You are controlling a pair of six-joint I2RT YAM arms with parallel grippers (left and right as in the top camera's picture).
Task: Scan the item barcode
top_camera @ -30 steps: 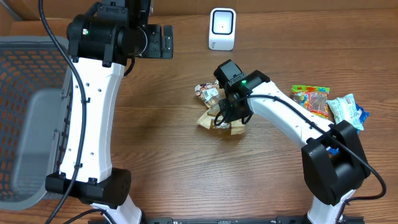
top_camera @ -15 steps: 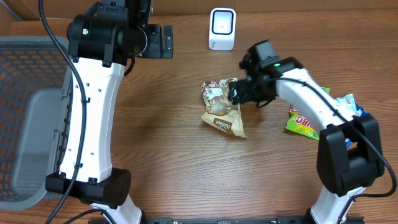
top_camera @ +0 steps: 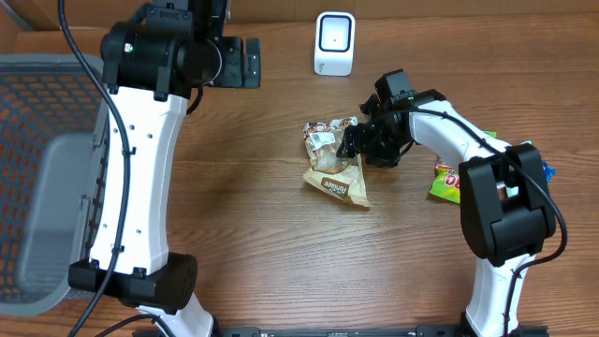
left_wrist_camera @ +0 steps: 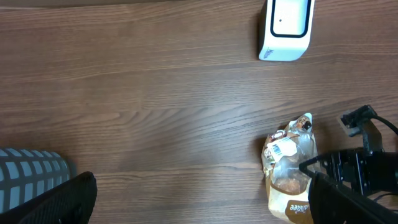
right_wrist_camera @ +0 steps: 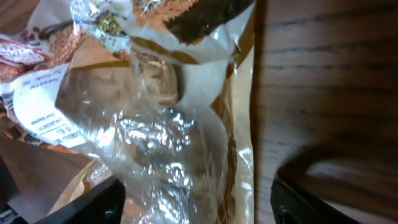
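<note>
Now the right arm (top_camera: pixel 487 197) reaches in from the tabletop's (top_camera: pixel 234 215) near right corner and folds sharply back. The right gripper (top_camera: pixel 360 145) sits low at the snack bag's (top_camera: pixel 332 167) right edge, jaws apart. The left arm (top_camera: pixel 140 159) stands tall near the left edge, and the left gripper (top_camera: pixel 241 62) is spread wide on nothing. One snack bag lies mid-tabletop. There is one scanner (top_camera: pixel 334 43) at the far edge and one basket (top_camera: pixel 28 84) on the left. Two packets lie near the right edge, a candy packet (top_camera: pixel 444 183) and a blue packet (top_camera: pixel 546 171).
</note>
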